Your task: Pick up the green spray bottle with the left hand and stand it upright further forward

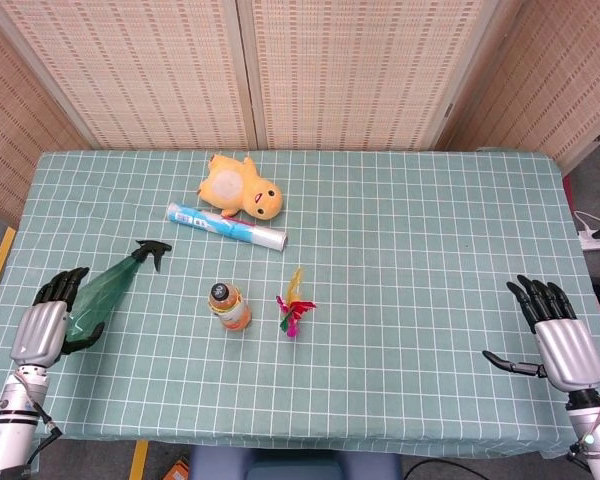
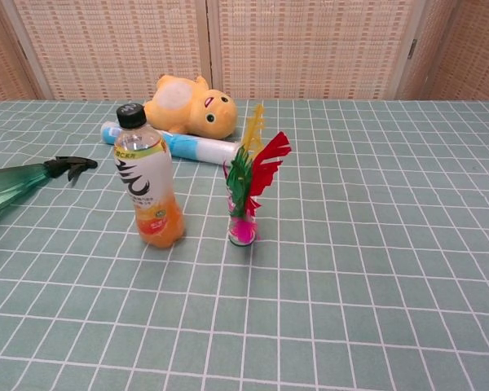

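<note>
Right now your left hand (image 1: 42, 331) sits at the near-left corner of the surface (image 1: 420, 250), wrapped around the fat base of the green spray bottle (image 1: 105, 287): dark fingers (image 1: 60, 288) curl over the far side of the bottle body and the thumb shows below it, so you are holding it. That bottle lies on its side on the green checked cloth, its black trigger nozzle pointing toward about 1 o'clock from your left hand, and in the chest view only the bottle's neck and nozzle (image 2: 33, 177) reach in from the left edge, while neither hand shows there. Your right hand (image 1: 552, 332) rests at the near-right corner, holding nothing, with fingers stretched out toward 12 o'clock and the thumb sticking out toward 9 o'clock. Near the middle of the surface an orange drink bottle (image 1: 229, 306) stands upright with a black cap, and just beside it, at its 3 o'clock, a feather shuttlecock (image 1: 293, 305) stands upright with red, green and yellow feathers; the two are close but apart. From the drink bottle, at about 12 o'clock, a white and blue tube (image 1: 225, 226) lies on its side, and a yellow plush duck (image 1: 240, 187) lies just beyond it, touching or nearly touching it, which I cannot tell. Woven screens (image 1: 240, 70) stand behind the far edge.
</note>
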### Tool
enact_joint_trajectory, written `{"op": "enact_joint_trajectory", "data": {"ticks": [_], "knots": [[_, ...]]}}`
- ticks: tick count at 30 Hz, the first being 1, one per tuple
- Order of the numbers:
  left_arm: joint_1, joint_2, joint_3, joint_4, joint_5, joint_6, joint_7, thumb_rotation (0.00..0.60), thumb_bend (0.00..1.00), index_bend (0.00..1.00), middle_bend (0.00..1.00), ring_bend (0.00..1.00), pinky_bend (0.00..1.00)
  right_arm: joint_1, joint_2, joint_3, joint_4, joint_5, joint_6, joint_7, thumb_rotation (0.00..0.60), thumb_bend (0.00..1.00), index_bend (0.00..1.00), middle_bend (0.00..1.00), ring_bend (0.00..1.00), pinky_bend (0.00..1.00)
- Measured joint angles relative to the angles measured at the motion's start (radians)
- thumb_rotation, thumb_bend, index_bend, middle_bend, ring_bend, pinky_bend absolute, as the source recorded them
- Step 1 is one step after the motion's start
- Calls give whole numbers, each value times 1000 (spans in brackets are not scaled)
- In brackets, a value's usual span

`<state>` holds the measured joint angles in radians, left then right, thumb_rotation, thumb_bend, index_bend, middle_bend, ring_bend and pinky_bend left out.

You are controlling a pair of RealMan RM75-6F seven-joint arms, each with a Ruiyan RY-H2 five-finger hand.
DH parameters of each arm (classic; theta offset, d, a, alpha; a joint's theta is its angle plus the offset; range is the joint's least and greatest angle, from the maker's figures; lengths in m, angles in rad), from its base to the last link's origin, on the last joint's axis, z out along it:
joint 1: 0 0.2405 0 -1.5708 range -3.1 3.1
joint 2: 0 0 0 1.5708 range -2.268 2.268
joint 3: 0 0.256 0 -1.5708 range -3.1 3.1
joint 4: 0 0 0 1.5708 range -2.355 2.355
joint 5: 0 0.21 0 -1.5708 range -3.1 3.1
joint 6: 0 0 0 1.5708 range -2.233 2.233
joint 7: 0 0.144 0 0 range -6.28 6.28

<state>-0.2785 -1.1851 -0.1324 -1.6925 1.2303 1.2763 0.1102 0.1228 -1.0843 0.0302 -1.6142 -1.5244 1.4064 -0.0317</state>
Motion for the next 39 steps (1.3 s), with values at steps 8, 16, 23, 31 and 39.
{"op": "enact_joint_trajectory", "data": {"ticks": [8, 16, 23, 31, 39], "knots": [[4, 5, 0, 13, 7, 6, -19, 600, 285, 51, 69, 0, 99, 9, -5, 4, -5, 5, -14, -17, 326, 0, 0, 0, 0, 0], [-9, -31, -83, 6, -51, 83, 46, 600, 285, 147, 163, 103, 176, 16, -2, 5, -19, 15, -28, -28, 328, 0, 0, 0, 0, 0], [-93, -61, -155, -71, -284, 63, 303, 600, 289, 137, 163, 123, 215, 21, 2, 6, -17, 23, -42, -18, 328, 0, 0, 0, 0, 0], [-300, -173, -244, -75, -698, 82, 718, 600, 289, 128, 182, 140, 197, 25, 6, 5, -18, 26, -49, -8, 328, 0, 0, 0, 0, 0], [-514, -327, -324, 65, -937, 188, 956, 600, 288, 123, 212, 151, 185, 24, 9, 2, -15, 20, -47, 7, 329, 0, 0, 0, 0, 0]]}}
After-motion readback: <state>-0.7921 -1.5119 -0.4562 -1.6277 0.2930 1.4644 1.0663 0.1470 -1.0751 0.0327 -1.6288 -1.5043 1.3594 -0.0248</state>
